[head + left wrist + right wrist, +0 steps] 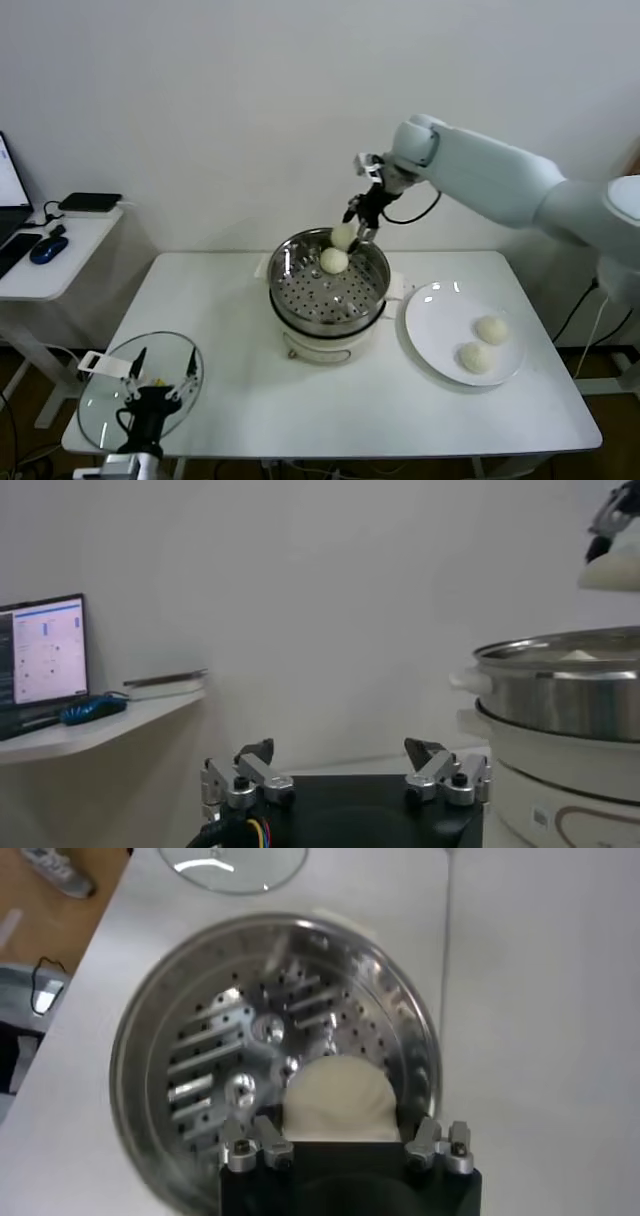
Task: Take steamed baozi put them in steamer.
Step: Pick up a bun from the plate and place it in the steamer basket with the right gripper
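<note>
White table (250, 400) against a pale wall. Right gripper (352, 232) clamps one steamed baozi (343, 236) above the steamer (310, 300)'s far rim; left gripper (152, 385), fingers spread, empty, hangs front-left of the steamer.

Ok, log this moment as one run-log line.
right gripper: shut on cream-white round dough bun over shiny steel steamer basket | in basket: one bun | white plate: two buns | left gripper: open, parked

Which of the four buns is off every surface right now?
The bun held in the right end effector above the steamer; one bun lies inside it, two on the plate.
</note>
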Action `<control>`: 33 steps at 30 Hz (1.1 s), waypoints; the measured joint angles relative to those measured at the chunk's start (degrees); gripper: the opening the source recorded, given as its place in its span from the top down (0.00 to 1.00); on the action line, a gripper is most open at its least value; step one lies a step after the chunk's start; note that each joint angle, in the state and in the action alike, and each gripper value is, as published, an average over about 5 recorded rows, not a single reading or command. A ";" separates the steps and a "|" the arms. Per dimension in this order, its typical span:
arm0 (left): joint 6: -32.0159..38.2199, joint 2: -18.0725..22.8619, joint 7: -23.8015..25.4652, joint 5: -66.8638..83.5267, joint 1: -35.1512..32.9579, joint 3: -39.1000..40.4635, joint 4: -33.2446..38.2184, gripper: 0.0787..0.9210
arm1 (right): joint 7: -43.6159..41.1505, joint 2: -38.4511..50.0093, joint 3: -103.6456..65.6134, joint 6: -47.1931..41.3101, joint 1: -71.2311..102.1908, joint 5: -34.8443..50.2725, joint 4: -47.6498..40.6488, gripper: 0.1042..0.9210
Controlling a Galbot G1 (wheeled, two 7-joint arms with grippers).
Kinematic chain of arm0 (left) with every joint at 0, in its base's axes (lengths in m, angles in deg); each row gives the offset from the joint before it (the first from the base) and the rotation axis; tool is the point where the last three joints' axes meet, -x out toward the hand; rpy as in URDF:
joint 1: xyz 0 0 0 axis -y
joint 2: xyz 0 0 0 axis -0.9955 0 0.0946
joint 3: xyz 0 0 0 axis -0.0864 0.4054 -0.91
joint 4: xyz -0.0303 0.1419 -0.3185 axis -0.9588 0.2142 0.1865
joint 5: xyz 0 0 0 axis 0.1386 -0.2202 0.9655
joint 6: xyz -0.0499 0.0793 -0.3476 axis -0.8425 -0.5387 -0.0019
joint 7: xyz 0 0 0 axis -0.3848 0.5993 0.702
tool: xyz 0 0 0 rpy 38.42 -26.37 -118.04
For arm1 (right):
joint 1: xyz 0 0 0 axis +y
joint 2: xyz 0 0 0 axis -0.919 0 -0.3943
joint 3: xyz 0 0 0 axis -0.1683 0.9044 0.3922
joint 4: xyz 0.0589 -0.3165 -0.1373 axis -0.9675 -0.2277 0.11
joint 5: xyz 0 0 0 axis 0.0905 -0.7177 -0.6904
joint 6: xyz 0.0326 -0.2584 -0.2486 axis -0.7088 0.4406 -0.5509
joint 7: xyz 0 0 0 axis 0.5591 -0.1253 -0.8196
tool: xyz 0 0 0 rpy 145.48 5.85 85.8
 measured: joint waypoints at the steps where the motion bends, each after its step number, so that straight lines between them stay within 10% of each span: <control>1: 0.02 0.00 -0.01 0.02 -0.05 -0.06 0.03 0.12 | 0.13 -0.71 -0.17 -0.12 0.52 -0.07 -0.19 0.24; 33: 1.31 -0.63 -0.10 1.53 -2.05 -1.01 -0.10 0.12 | 0.75 -12.01 -4.46 0.44 10.59 -4.70 -10.75 0.24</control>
